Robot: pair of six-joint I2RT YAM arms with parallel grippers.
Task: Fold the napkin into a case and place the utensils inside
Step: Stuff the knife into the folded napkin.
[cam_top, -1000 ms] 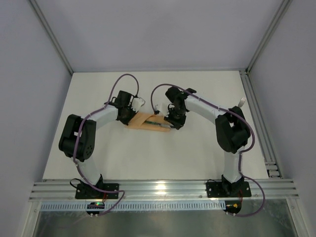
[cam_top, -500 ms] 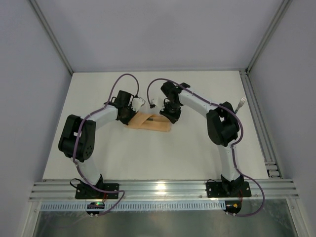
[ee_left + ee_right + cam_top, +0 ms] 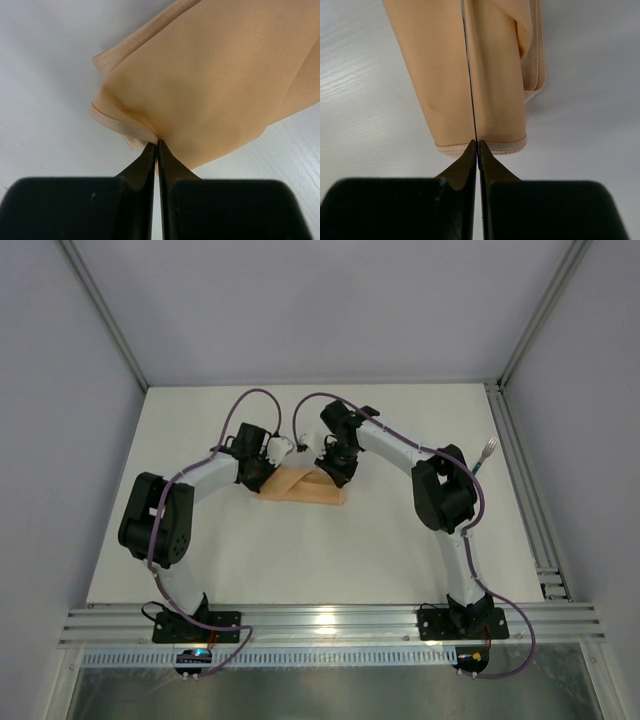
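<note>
The peach-orange napkin [image 3: 305, 488] lies folded into a long flat case in the middle of the table. My left gripper [image 3: 266, 478] is shut, pinching the cloth's crumpled left end [image 3: 215, 75] between its tips [image 3: 158, 145]. My right gripper [image 3: 333, 468] is shut, its tips [image 3: 477, 145] meeting at the hemmed end of the case [image 3: 445, 75]. A thin dark straight line runs from those tips along the cloth; I cannot tell whether it is a seam or a blade. A fork [image 3: 487, 449] with a teal handle lies at the table's far right edge.
A metal rail [image 3: 520, 480] borders the table on the right, just beyond the fork. A wider aluminium rail [image 3: 330, 620] carries both arm bases at the near edge. Grey enclosure walls stand on three sides. Purple cables loop above both wrists.
The right gripper has moved up and left along the napkin. The teal knife that lay on the cloth no longer shows. The left gripper has stayed put.
</note>
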